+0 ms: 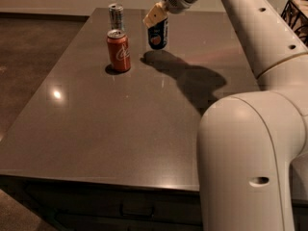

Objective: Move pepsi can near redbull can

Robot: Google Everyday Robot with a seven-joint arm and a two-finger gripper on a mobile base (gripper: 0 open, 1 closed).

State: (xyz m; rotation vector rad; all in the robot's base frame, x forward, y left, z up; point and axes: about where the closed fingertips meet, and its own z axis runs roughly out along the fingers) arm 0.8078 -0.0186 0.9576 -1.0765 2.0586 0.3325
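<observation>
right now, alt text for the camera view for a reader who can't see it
The robot's gripper grips the top of a pepsi can at the far end of a dark table. A red cola can stands to its left, with a slim redbull can behind that one, both apart from the pepsi can.

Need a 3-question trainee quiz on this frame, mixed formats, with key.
1. True or false: the redbull can stands farther back on the table than the red cola can.
2. The gripper, over the table's far end, has its fingers shut on which can? A) red cola can B) pepsi can C) redbull can
3. Fill in: in the picture, the pepsi can is to the ____ of the other two cans.

Key: 1 true; 2 B; 3 right.
</observation>
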